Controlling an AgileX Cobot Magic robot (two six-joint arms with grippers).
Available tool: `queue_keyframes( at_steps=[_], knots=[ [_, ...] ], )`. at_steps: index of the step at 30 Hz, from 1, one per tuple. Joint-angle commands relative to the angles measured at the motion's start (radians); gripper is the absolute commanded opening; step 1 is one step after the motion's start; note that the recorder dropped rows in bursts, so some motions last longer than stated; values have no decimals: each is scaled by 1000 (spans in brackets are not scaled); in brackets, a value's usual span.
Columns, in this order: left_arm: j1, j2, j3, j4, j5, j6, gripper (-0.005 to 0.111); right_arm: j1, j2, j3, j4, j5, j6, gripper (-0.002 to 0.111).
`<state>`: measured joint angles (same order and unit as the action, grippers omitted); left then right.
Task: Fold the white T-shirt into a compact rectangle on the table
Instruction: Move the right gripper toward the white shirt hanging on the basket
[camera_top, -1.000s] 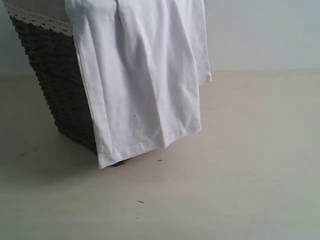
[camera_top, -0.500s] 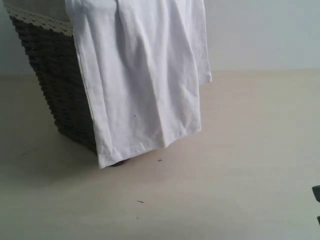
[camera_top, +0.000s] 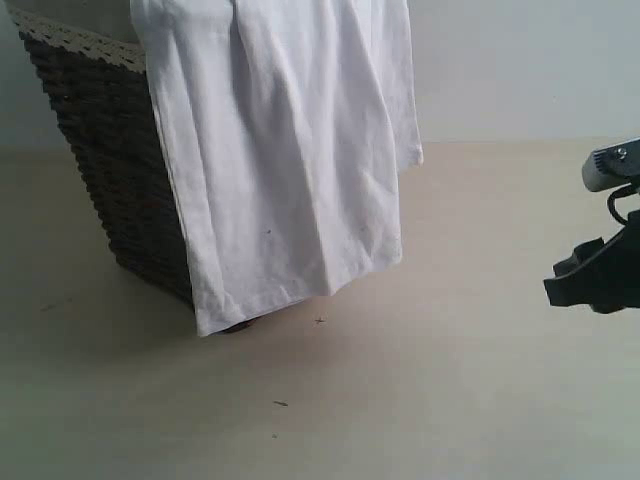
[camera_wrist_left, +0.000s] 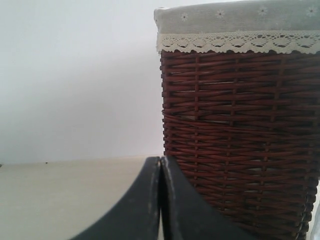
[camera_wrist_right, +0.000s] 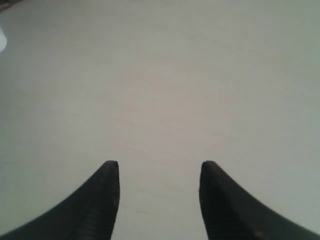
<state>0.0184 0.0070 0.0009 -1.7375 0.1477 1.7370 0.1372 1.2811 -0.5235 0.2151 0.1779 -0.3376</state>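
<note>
T-shirt (camera_top: 290, 150) draped over basket (camera_top: 110, 170) near table (camera_top: 450, 400) back-left edge. Left gripper (camera_wrist_left: 160, 159) pinched closed, facing basket. Right gripper (camera_wrist_right: 160, 165) parted, empty.

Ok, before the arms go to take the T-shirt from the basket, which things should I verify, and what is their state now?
1. White T-shirt hanging where an arm can take it: ok, it drapes over the wicker basket side.
2. Right gripper open and empty: ok.
3. Left gripper open for a grasp: not ok, it is shut, facing the basket.
4. T-shirt lying flat on the table: not ok.
5. Lettered side facing out: cannot tell, only plain white shows.
</note>
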Motion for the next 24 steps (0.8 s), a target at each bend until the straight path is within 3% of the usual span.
queue_keyframes(
  at_steps=[1,3,5,9,11,24],
  knots=[
    [2,-7,-1,-7,4,-2,0,-4,0,-8,-11,-39,-10,49],
    [2,-7,-1,-7,4,-2,0,-4,0,-8,-11,-36,-10,49],
    [2,-7,-1,-7,4,-2,0,-4,0,-21,-13,78,-88,49],
    [2,-7,-1,-7,4,-2,0,-4,7,-54,46,408,-456,49],
    [2,-7,-1,-7,4,-2,0,-4,14,-54,79,480,-609,49],
    [2,-7,-1,-7,4,-2,0,-4,100,-54,151,551,-521,49]
  ],
)
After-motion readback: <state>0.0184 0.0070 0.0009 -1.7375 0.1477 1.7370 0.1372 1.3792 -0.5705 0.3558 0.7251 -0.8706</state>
